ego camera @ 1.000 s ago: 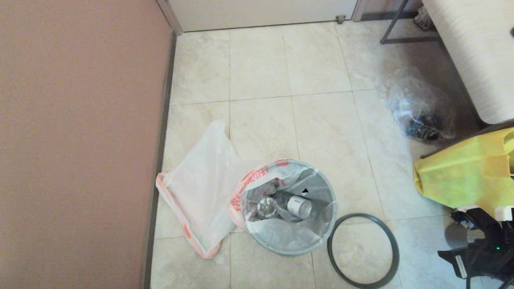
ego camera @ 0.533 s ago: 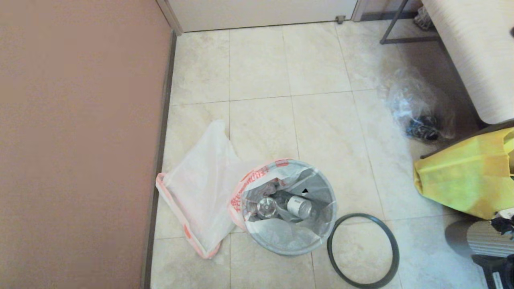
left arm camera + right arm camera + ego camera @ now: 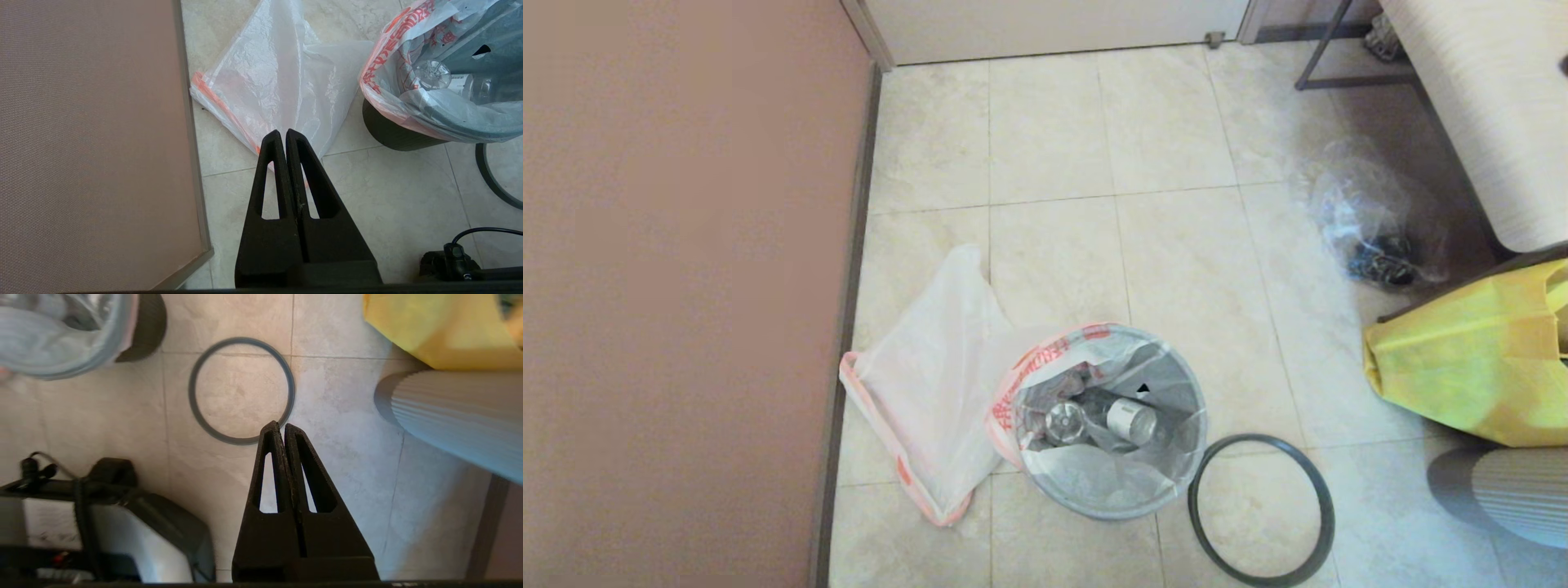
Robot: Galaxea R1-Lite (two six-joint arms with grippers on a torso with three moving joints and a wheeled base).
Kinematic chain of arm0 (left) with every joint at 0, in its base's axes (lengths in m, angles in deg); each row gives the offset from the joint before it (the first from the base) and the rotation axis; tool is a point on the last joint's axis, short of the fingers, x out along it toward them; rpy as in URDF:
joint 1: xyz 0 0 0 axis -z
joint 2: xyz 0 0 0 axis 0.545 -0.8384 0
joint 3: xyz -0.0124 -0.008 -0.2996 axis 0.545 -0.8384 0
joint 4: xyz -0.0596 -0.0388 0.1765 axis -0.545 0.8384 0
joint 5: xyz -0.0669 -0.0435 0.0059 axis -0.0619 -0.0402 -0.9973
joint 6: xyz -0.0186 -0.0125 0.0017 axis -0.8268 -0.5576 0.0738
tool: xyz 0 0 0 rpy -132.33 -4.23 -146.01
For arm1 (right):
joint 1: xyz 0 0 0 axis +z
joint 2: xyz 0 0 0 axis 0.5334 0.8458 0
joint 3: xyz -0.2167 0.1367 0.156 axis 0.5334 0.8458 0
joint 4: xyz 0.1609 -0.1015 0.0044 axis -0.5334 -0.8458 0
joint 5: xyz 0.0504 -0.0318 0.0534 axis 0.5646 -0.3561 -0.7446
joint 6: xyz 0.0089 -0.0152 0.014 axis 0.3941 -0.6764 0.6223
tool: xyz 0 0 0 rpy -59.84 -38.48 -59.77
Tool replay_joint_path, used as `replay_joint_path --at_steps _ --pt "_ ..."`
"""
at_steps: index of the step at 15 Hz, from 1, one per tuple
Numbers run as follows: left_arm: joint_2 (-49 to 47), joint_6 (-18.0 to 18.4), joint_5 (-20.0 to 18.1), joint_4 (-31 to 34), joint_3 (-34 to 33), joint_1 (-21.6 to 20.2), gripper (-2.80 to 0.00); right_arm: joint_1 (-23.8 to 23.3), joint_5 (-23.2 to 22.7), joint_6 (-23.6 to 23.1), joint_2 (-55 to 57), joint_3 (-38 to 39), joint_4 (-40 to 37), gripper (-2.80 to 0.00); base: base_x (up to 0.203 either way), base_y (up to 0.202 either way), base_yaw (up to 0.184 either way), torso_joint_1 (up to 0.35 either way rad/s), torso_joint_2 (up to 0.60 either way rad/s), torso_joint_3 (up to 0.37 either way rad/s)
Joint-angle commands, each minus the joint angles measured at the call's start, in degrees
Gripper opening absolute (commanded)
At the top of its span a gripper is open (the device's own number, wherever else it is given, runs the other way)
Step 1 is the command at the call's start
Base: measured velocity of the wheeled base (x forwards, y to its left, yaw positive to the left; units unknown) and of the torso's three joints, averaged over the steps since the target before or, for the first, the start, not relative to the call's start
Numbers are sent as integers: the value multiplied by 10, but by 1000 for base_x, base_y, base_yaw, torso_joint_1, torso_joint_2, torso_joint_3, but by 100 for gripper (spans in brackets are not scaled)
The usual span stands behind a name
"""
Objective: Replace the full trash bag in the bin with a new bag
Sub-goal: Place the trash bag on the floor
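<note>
The black bin (image 3: 392, 132) stands on the tiled floor, lined with the full bag (image 3: 1111, 482), clear with an orange-printed hem, holding bottles (image 3: 1131, 420). Its dark-grey hoop (image 3: 1258, 439) lies flat on the floor just right of the bin. The new bag (image 3: 931, 376), translucent with an orange hem, lies spread on the floor left of the bin, touching it. My left gripper (image 3: 283, 132) is shut and empty, hanging above the new bag's near corner. My right gripper (image 3: 282, 426) is shut and empty over the near edge of the hoop (image 3: 191, 390). Neither gripper shows in the head view.
A brown wall (image 3: 678, 286) runs along the left, close to the new bag. A yellow bag (image 3: 1470, 359) and a grey ribbed object (image 3: 1503, 490) sit at the right; a clear plastic bag with shoes (image 3: 1372, 220) lies farther back. The robot's base (image 3: 102, 531) is near the hoop.
The right arm, seen at the lower right of the head view a second ago, has pulled back out of that view. The bin, bags and hoop have not moved.
</note>
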Motion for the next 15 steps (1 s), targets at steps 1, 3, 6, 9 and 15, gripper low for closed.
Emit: replay_joint_path --at_steps 1,3,6,9,15 --pt "0 0 0 0 -6 0 -280 0 0 2 -126 -11 -59 -280 0 0 0 0 0 0" --pt "0 0 0 0 -6 0 -280 4 -2 6 -187 -9 -115 -280 0 0 0 0 0 0" --pt "0 0 0 0 -6 0 -280 8 -15 8 -211 22 -123 -280 0 0 0 0 0 0" --pt "0 0 0 0 -6 0 -280 7 -24 8 -269 130 -37 -280 0 0 0 0 0 0" --pt "0 0 0 0 -6 0 -280 7 -18 7 -286 293 221 -280 0 0 0 0 0 0"
